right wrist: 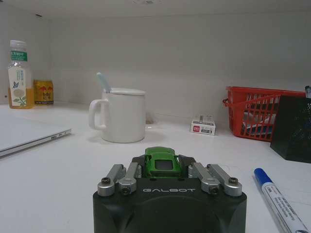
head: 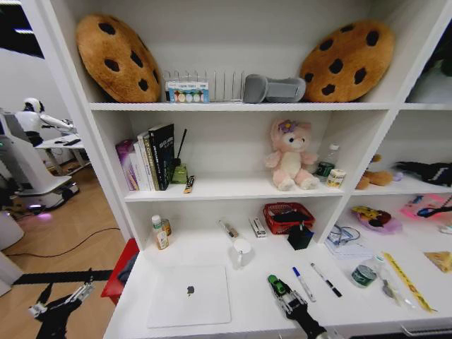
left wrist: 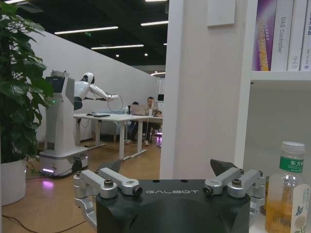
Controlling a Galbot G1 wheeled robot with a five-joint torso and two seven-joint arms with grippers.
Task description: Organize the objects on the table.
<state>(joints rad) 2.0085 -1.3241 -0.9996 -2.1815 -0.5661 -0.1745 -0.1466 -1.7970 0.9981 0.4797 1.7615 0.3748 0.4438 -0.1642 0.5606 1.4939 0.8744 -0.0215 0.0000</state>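
Observation:
On the white table point(head: 247, 311), my right gripper point(head: 281, 289) is shut on a tiny green toy car point(head: 276, 284). In the right wrist view the car point(right wrist: 161, 161) sits wedged between the two fingers just above the tabletop. A blue-capped white marker point(head: 304, 284) point(right wrist: 281, 200) and a thin black pen point(head: 325, 280) lie just right of it. The silver laptop point(head: 188, 295) point(right wrist: 29, 136) lies closed at the front left. My left gripper point(head: 60, 304) point(left wrist: 170, 167) hangs open and empty, low and off the table's left end.
A white mug point(head: 241, 248) point(right wrist: 121, 115) with a spoon stands behind the car. A red wire basket point(head: 288, 216) point(right wrist: 257, 116) and a black pen holder point(head: 300, 236) sit at the back. A drink bottle point(head: 159, 232) is back left. A clear plastic bottle and yellow ruler point(head: 408, 281) lie right.

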